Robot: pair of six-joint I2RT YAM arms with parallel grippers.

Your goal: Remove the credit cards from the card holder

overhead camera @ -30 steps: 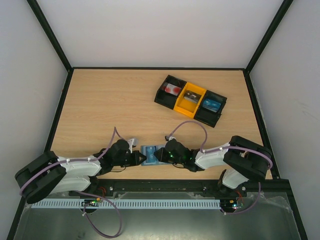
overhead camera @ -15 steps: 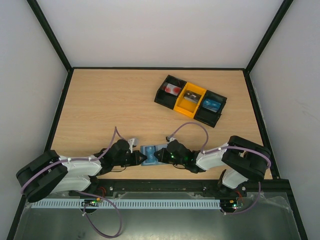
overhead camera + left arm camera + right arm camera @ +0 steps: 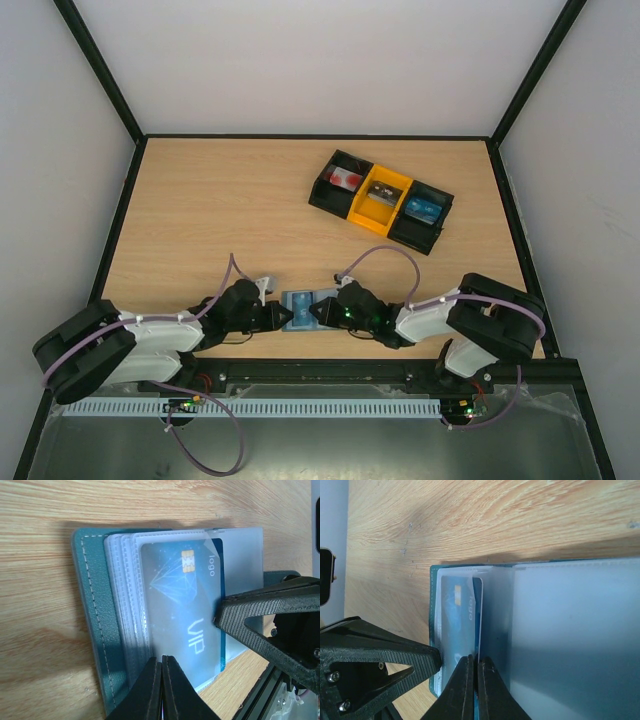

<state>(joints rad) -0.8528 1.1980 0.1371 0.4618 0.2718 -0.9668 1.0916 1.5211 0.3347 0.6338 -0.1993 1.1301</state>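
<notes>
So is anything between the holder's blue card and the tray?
Nothing visible on the table between card holder and tray. The blue card sits in a clear sleeve, right end effector shut at its edge.

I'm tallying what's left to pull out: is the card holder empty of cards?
No, the left wrist view shows a blue VIP card tucked inside the open card holder.

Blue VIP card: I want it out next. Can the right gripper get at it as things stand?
Probably yes: the right gripper is shut at the blue card, whose edge juts bare from the card holder.
</notes>
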